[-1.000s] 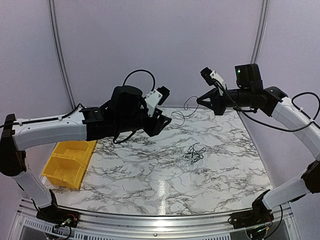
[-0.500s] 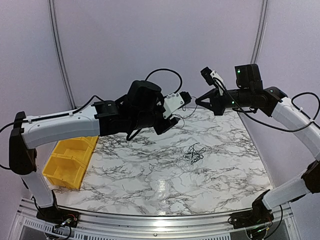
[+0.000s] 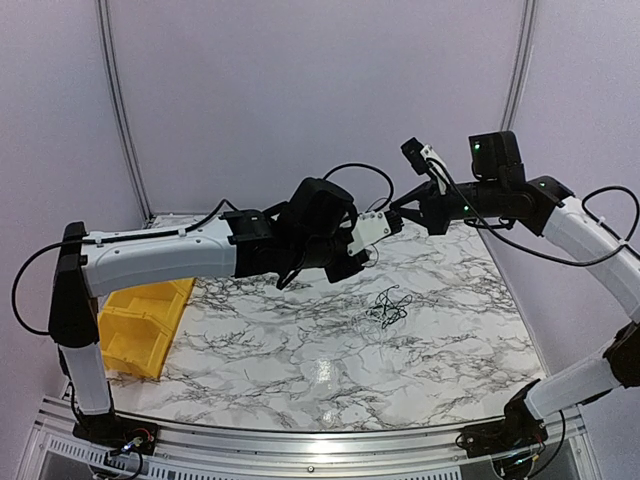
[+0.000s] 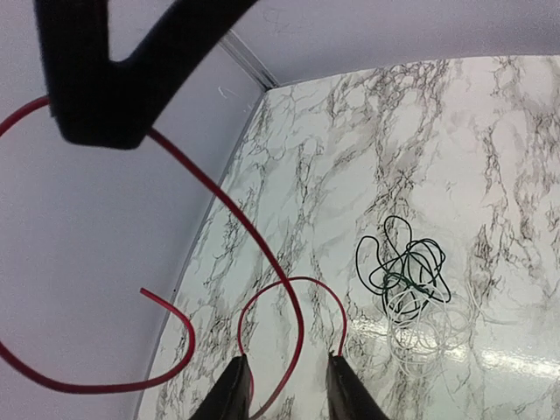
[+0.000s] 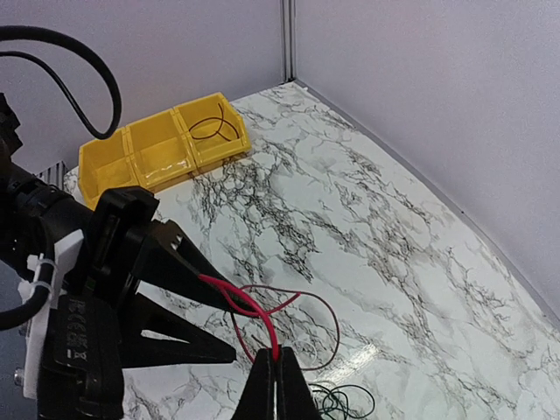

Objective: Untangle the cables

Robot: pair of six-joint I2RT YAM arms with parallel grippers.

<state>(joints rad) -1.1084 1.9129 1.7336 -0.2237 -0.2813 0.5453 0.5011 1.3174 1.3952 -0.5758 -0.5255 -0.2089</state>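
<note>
Both arms meet above the far part of the marble tabletop (image 3: 300, 340). The right gripper (image 5: 276, 360) has its jaws pressed together on a red wire (image 5: 254, 308), which leaves the fingertips and runs up and to the left before curling into a thin loop in the air above the marble. The left gripper (image 4: 288, 363) faces it with its jaws apart. In the left wrist view, a small arc of the red wire spans the gap between the two fingers, its ends dropping just inside each one, and the pictures do not show whether the wire touches them. In the right wrist view, the wire lies against the tip of the upper left finger (image 5: 179, 262). The rest of the wire sweeps out in a wide open curve toward the wall, passing behind the dark body of the right gripper at the top of the left wrist view. Below the two grippers, and apart from them, the tangle of cables (image 3: 388, 307) lies on the tabletop: dark loops knotted together, with a few whitish loops on the near side. A yellow bin (image 3: 135, 325) with three compartments sits at the left edge of the tabletop, and a black wire coil (image 5: 217, 127) lies in one end compartment.
</note>
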